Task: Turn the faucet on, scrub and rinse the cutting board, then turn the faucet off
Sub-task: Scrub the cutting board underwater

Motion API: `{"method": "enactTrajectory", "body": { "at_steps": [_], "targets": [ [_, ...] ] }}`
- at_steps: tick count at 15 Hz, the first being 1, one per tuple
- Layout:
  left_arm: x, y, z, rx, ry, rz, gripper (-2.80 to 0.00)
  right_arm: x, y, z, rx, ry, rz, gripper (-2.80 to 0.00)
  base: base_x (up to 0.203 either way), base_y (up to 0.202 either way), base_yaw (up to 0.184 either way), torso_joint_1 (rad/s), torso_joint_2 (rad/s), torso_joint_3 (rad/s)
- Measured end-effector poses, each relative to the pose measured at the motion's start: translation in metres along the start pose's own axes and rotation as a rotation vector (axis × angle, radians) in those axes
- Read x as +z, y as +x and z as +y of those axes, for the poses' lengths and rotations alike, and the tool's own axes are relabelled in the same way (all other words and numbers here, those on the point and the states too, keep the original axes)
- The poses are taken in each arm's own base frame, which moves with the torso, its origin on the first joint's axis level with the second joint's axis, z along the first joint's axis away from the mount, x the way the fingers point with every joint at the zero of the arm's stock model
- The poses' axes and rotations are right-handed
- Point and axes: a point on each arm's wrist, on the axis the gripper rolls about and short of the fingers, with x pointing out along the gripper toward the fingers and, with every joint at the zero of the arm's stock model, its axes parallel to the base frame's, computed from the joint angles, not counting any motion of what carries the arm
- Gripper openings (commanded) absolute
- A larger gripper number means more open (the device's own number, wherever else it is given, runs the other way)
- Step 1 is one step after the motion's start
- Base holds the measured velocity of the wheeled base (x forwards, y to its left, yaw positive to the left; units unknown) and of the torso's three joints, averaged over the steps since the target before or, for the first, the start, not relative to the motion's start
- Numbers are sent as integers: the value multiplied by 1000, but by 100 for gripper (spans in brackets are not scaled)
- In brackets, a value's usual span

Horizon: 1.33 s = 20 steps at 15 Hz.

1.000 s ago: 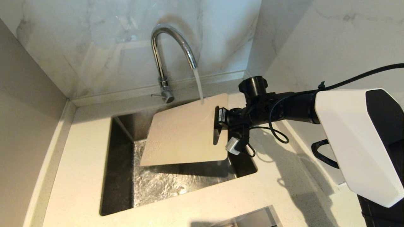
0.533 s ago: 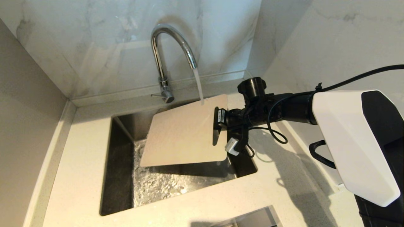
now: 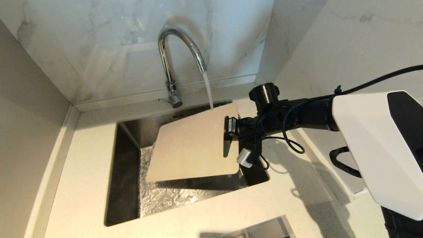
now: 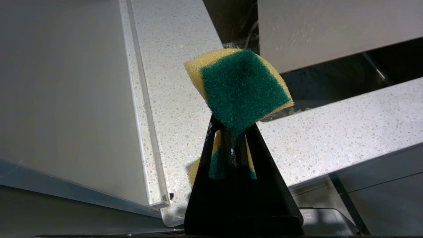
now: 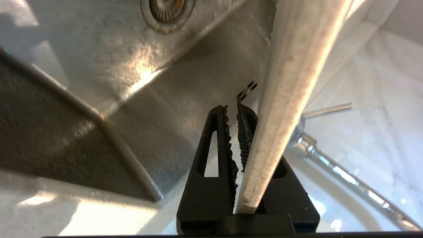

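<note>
Marble-walled corner, and the right gripper (image 3: 227, 129) is clamping the cutting board (image 3: 191, 145) by its 3 o'clock handle end, tilting it lower over the sink (image 3: 125, 185) than a second ago, so the faucet (image 3: 178, 43) stream is now rinsing its 1 o'clock corner. Left gripper (image 4: 231, 145) is pinching the sponge (image 4: 241, 89), parked.

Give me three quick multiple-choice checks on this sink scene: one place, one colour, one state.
1. Where is the cutting board?
A. flat on the counter
B. held tilted over the sink
C. leaning on the wall

2. The sponge's scrub face is:
A. green
B. red
C. blue

3. The faucet is:
A. off
B. running
C. hidden

Key: 1 B, the right end effector grips its edge above the basin. 2 A, green over yellow in the left end effector. 3 B, a stream hits the board's upper corner.
</note>
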Motion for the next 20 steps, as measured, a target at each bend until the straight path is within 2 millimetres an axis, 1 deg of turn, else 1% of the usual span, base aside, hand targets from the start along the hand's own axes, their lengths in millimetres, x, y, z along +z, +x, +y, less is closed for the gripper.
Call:
{"method": "enactTrajectory", "body": {
  "at_steps": [5,11,16,20],
  "targets": [
    [0,0,0,0,0,0,-280,12,-18,-14,-14,-2,-24,-280,0,0,0,0,0,0],
    [0,0,0,0,0,0,-280,30,-48,-25,-27,2,-46,-280,0,0,0,0,0,0],
    [0,0,0,0,0,0,-280,42,-63,-27,-62,-17,-20,-280,0,0,0,0,0,0],
    [0,0,0,0,0,0,-280,43,-72,-32,-68,-25,-9,-280,0,0,0,0,0,0]
  ]
}}
